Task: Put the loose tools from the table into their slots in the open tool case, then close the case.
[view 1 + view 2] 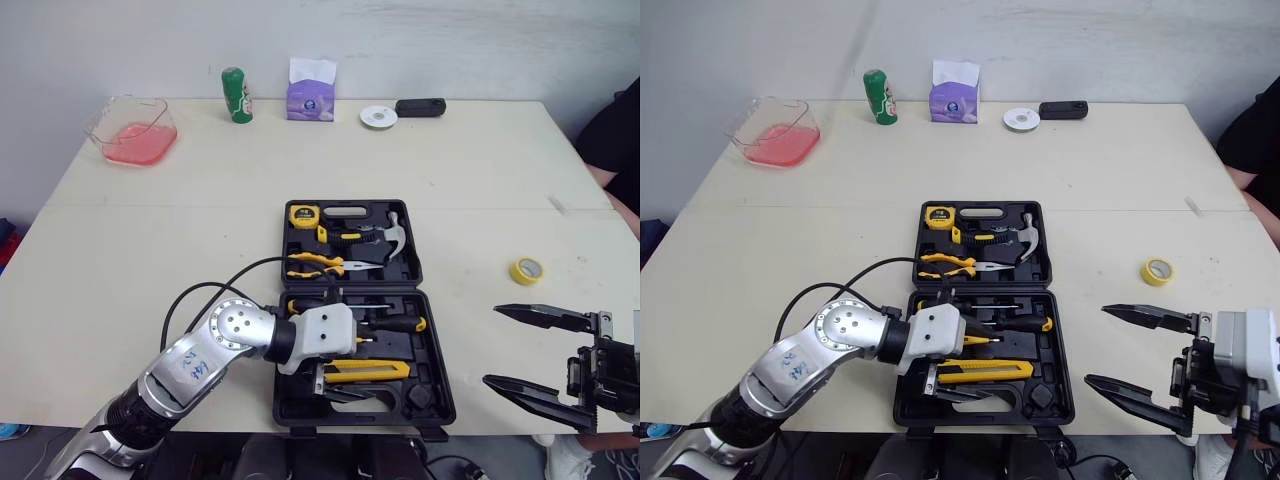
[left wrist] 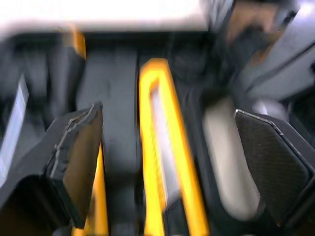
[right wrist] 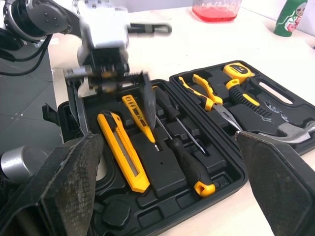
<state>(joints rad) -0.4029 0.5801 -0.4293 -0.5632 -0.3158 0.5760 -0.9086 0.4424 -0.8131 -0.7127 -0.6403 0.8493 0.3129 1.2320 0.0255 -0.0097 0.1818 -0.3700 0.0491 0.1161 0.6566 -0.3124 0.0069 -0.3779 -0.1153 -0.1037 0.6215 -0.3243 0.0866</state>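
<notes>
The black tool case [image 1: 433, 300] lies open at the table's front centre. Its far half holds a yellow tape measure [image 1: 303, 213], pliers [image 1: 315, 265] and a hammer [image 1: 392, 238]. The near half holds two screwdrivers [image 1: 395, 325], a yellow tester [image 3: 140, 115] and a yellow utility knife [image 1: 368, 371]. My left gripper [image 3: 115, 103] hangs open over the near half, its fingers straddling the knife [image 2: 165, 162] without touching it. My right gripper [image 1: 492, 345] stands open and empty to the right of the case. A yellow tape roll [image 1: 527, 270] lies loose on the table beyond it.
Along the far edge stand a clear tub of pink liquid [image 1: 135, 132], a green can [image 1: 236, 95], a purple tissue box [image 1: 311, 92], a white disc [image 1: 378, 117] and a black object [image 1: 420, 107]. A person in black [image 1: 620, 140] sits at the right edge.
</notes>
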